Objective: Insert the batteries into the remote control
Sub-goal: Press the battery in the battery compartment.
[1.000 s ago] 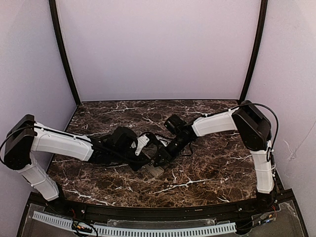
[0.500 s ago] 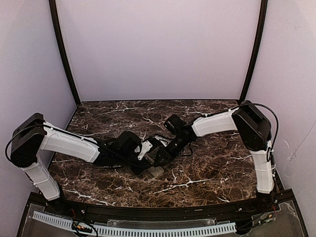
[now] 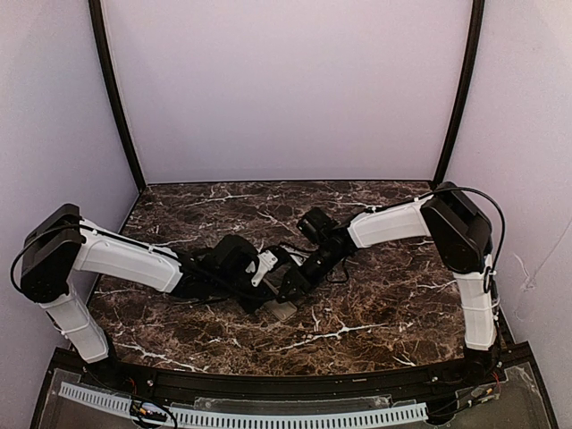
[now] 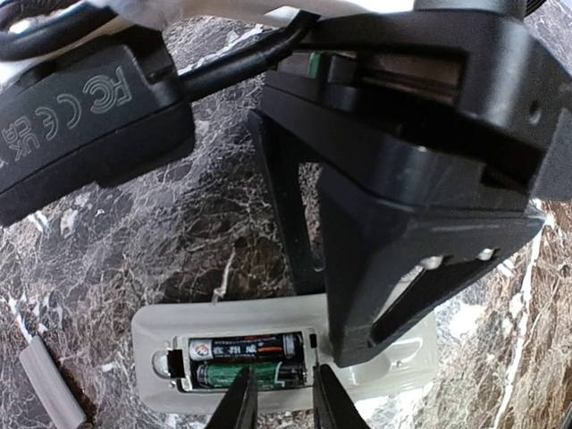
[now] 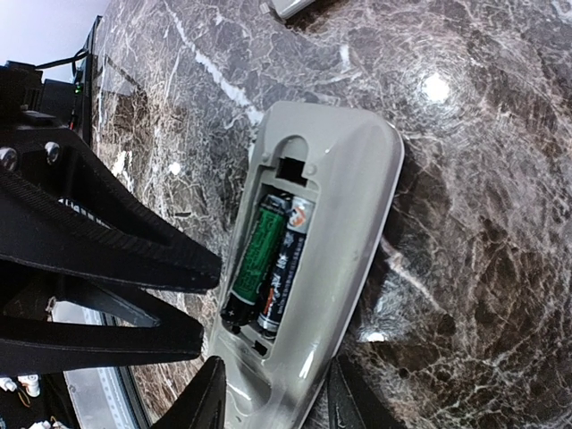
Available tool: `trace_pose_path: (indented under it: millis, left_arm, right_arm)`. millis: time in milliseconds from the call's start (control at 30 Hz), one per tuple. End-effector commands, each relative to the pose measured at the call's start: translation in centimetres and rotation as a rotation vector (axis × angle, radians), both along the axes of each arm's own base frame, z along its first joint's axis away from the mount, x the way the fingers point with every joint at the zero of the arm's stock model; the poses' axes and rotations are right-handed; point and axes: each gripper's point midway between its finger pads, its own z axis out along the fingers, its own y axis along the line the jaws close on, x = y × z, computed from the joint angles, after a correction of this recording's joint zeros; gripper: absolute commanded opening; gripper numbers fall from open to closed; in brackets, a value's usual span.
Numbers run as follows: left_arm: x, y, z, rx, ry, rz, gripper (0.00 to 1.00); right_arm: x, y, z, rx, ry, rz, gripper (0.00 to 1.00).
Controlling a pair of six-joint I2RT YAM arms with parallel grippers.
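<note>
While the right gripper [image 5: 275, 404] pinches the near end of the remote control [image 5: 344, 214] between its two fingers, the remote lies back up on the counter [image 5: 500, 179] with its hatch open. I think it is held this way so it does not slide when something pushes on it. Both batteries [image 5: 268, 264] lie side by side in the slot, just ahead of that gripper, one green and one black. They look seated, though I cannot tell if they are pushed all the way down. The left gripper [image 4: 279, 402] hangs right over the green battery with its fingers a little apart and nothing between them. That looks like a good spot for pressing the battery flat. A small grey lid [image 4: 45, 384] lies off to the left of it, apart from the remote; it probably goes on next. The counter is dark brown stone with white veins, and it is shiny. Plain pale purple walls [image 3: 286, 89] stand around it.
</note>
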Motion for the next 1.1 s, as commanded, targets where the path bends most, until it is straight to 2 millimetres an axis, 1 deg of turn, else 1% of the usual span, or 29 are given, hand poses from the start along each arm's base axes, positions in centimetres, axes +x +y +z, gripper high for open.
trace_pose_path:
  millis: [0,200,400,667,800,1067]
  left_arm:
    - [0.0,-0.1,-0.3,0.024,-0.001,-0.008,0.23]
    - [0.0,-0.2,-0.6,0.027,0.002,-0.008,0.23]
    - [0.2,-0.2,-0.9,0.036,0.003,-0.005,0.23]
    - [0.5,-0.4,0.1,0.024,-0.013,-0.003,0.23]
    - [0.4,-0.3,-0.4,0.040,-0.007,-0.003,0.23]
    - [-0.2,0.7,-1.8,0.075,0.013,-0.002,0.21]
  right_arm:
    - [-2.2,-2.2,-4.2,-0.162,0.041,0.000,0.39]
    - [-2.7,-2.3,-4.5,-0.169,0.049,0.005,0.38]
    - [-3.1,-2.7,-5.4,-0.191,0.057,0.006,0.38]
    - [-3.2,-3.0,-6.1,-0.205,0.058,0.005,0.38]
    - [-3.2,-3.0,-6.1,-0.206,0.055,0.006,0.38]
    - [-3.2,-3.2,-6.4,-0.215,0.055,0.007,0.38]
